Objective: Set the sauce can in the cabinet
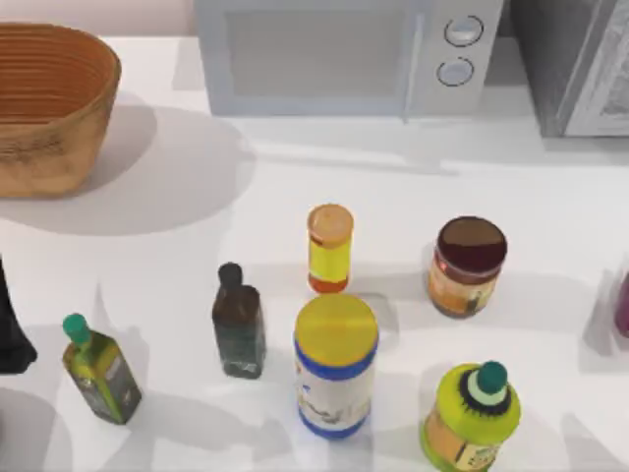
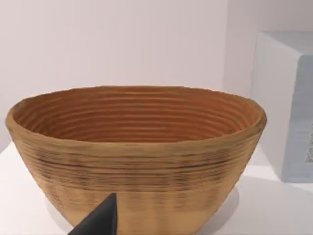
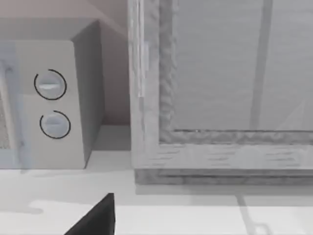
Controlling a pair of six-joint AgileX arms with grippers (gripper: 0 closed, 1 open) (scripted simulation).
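While our two arms sit at the table's left and right edges, we cannot tell how either claw stands. Our sauce can (image 1: pixel 468 265) stands upright on the white table (image 1: pixel 550 197), right of the slim yellow jar (image 1: pixel 329 248), well apart from the cabinet (image 1: pixel 575 64) at the far right corner beside the microwave (image 1: pixel 344 54).
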